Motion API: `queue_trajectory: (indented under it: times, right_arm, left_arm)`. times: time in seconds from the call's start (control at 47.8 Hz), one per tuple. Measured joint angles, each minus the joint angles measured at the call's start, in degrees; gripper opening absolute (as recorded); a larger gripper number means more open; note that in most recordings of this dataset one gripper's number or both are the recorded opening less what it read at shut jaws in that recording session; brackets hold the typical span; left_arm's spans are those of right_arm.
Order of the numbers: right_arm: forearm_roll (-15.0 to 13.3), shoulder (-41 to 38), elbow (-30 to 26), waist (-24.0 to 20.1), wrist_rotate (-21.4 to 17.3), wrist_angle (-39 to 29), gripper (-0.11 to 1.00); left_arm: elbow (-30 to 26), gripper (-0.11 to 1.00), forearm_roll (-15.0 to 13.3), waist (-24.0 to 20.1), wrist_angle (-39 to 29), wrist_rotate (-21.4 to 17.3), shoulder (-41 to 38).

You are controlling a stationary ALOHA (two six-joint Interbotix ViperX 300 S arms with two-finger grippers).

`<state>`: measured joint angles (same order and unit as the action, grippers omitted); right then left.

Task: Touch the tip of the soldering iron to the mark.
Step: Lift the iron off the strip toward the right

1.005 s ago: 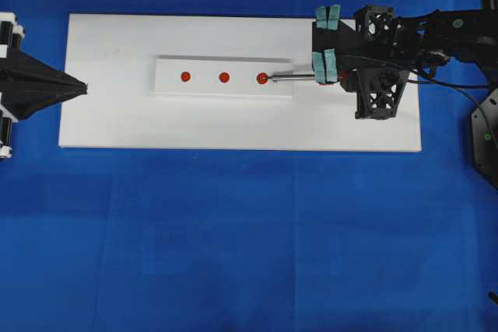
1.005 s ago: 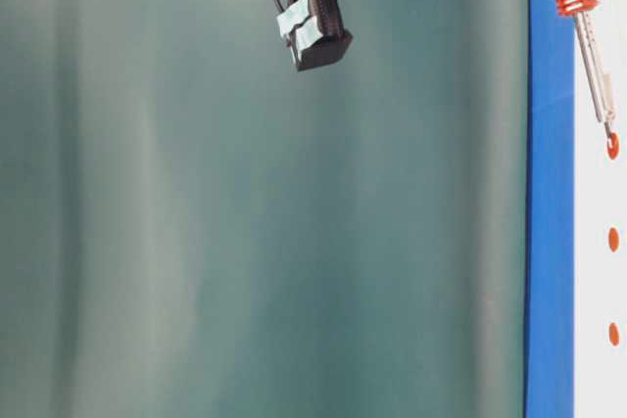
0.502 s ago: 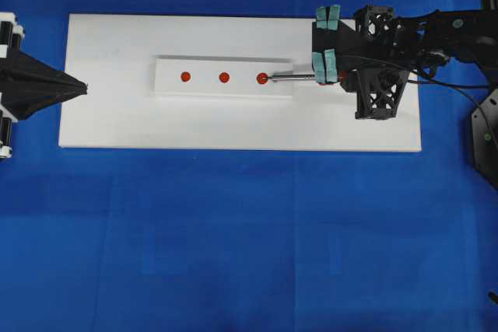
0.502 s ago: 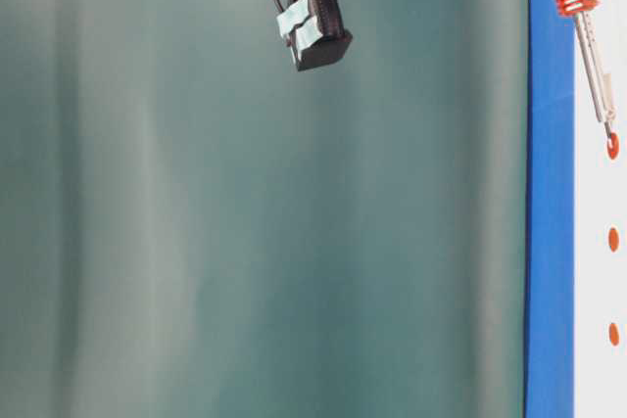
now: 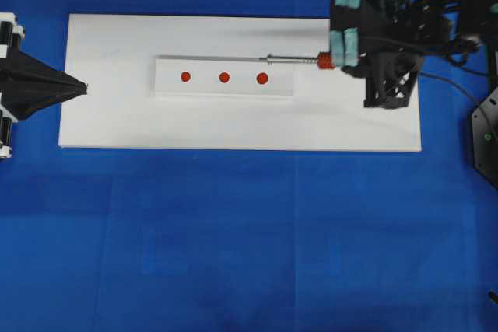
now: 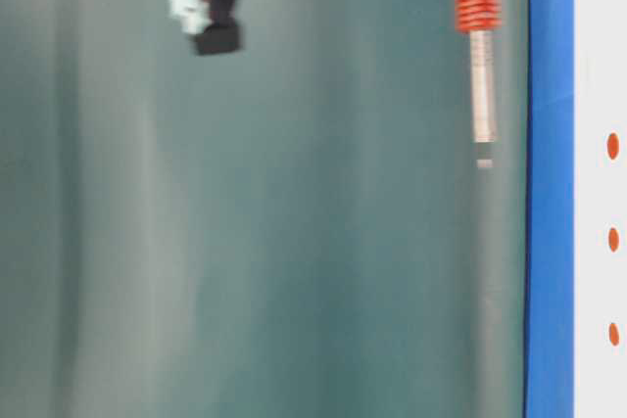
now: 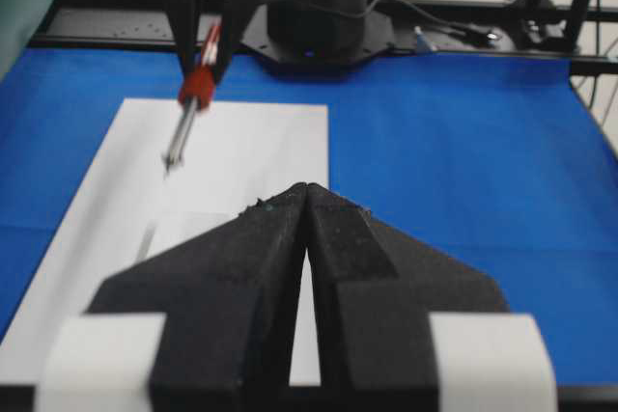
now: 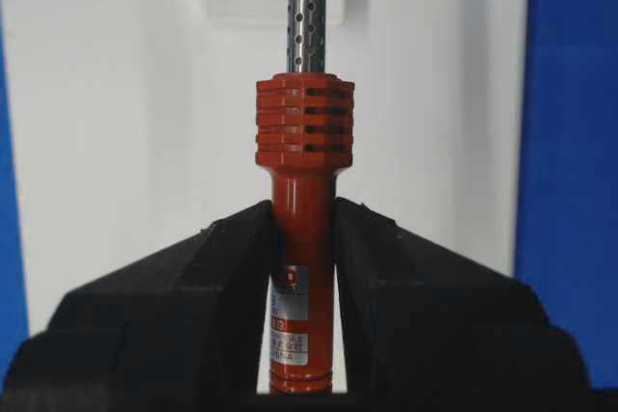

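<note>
The soldering iron has an orange-red handle and a thin silver shaft. My right gripper is shut on that handle. The iron hangs in the air, well off the board. Its tip lies over the far edge of the white block, level with the right-hand red dot. The mark is the right-hand dot of three in a row, bare. My left gripper rests shut and empty at the board's left edge. From there the iron points down at a slant.
The block lies on a white board over blue cloth. The right arm's black frame and cord hang over the board's right end. A black arm base stands beyond the far edge of the cloth.
My right gripper has lifted the iron's tip off the right-hand dot, moving it up, back to the right and toward the block's far edge. The left gripper has not moved.
</note>
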<state>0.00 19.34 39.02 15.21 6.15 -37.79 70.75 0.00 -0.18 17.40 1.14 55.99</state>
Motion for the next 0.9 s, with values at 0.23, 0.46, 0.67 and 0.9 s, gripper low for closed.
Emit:
queue_trajectory:
  times: [0.23, 0.46, 0.67, 0.9]
  right_arm:
    - [-0.1, 3.8, -1.1, -0.1, 0.0, -1.7, 0.06]
    - [-0.2, 3.9, -1.1, -0.1, 0.0, -1.8, 0.06]
    - [-0.2, 4.0, -1.1, -0.1, 0.0, -1.8, 0.06]
    - [0.1, 4.1, -1.1, -1.3, -3.8, -2.1, 0.06]
  left_arm:
    - [0.0, 0.00, 0.1, 0.0, 0.0, 0.0, 0.0]
    - [0.0, 0.00, 0.1, 0.0, 0.2, 0.1, 0.0]
    - [0.0, 0.00, 0.1, 0.0, 0.3, 0.3, 0.0]
    - [0.0, 0.00, 0.1, 0.0, 0.3, 0.4, 0.0]
